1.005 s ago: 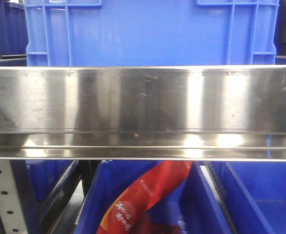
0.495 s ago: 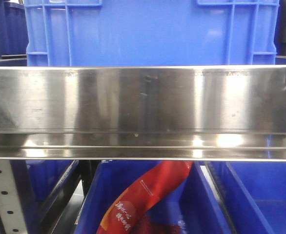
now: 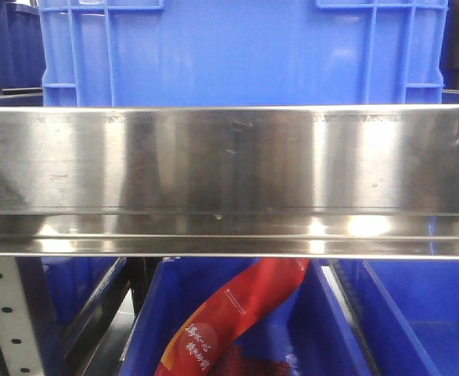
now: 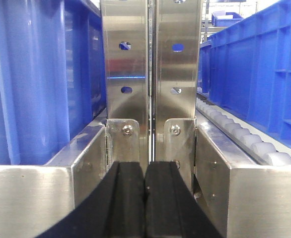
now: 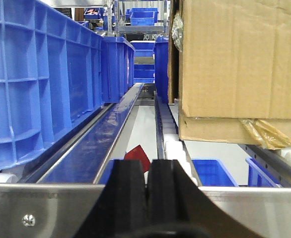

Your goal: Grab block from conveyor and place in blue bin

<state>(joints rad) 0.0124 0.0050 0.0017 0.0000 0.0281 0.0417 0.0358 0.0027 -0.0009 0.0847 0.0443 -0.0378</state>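
The front view is filled by a large blue crate (image 3: 241, 51) standing behind a wide brushed-steel rail (image 3: 229, 180) that crosses the whole frame. Below the rail, an open blue bin (image 3: 143, 329) is seen, with a red packet (image 3: 229, 317) lying slanted in it. White Chinese characters are printed on the packet; they are too small to be read with certainty. A second blue bin (image 3: 417, 313) is set just beside it on the right.

No belt and no block are shown in any view, so their position cannot be told.

In the right wrist view, a row of blue crates (image 5: 41, 84) is recorded on the left and a brown cardboard box (image 5: 240, 64) on the right, resting on a roller track (image 5: 168, 131). No print is legible on the box. The right hand (image 5: 146, 191) is seen with its black fingers pressed together, nothing held between them.

In the left wrist view, the left hand (image 4: 145, 198) is likewise closed on nothing, facing a perforated steel post (image 4: 150, 74) between blue crate walls (image 4: 31, 79).
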